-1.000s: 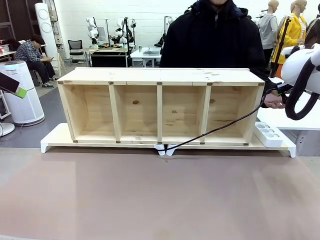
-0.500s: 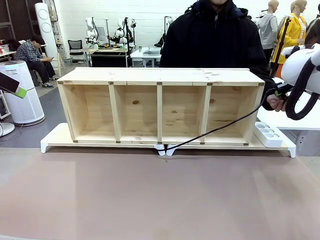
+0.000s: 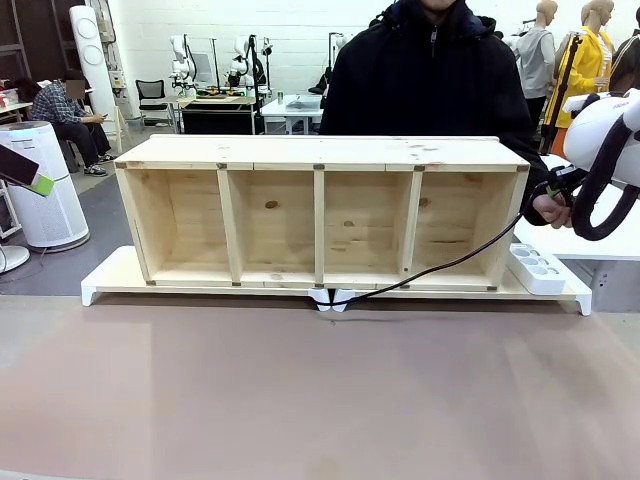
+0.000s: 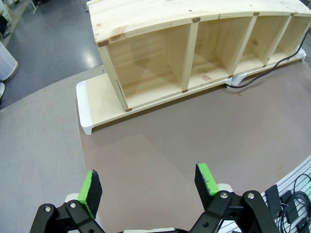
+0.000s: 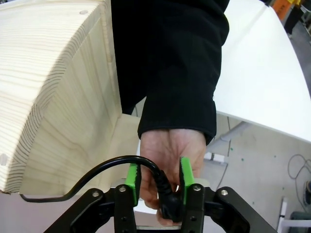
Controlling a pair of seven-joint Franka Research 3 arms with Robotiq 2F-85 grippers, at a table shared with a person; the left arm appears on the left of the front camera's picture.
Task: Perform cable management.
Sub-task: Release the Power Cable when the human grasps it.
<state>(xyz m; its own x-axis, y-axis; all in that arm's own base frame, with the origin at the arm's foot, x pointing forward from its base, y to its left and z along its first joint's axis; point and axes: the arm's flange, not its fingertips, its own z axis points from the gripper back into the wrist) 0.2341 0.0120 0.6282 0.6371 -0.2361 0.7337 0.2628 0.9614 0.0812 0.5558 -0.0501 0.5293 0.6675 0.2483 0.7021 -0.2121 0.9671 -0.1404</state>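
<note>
Cable (image 5: 163,191): plug end between right tool (image 5: 159,180) pads, contact unclear; person's hand (image 5: 170,153) behind, partly hidden. Left tool (image 4: 148,187): spread, empty.

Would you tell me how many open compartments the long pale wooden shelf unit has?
4, side by side in one row across the long pale wooden shelf unit: far left, centre-left, centre-right, far right. None appears hidden.

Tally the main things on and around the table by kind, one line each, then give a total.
Wooden shelf unit: 1
Pale wooden riser boards: 2
Power strip: 1
Cable: 1
Grippers: 2, left, right
Person's hand: 1
Total: 8
</note>
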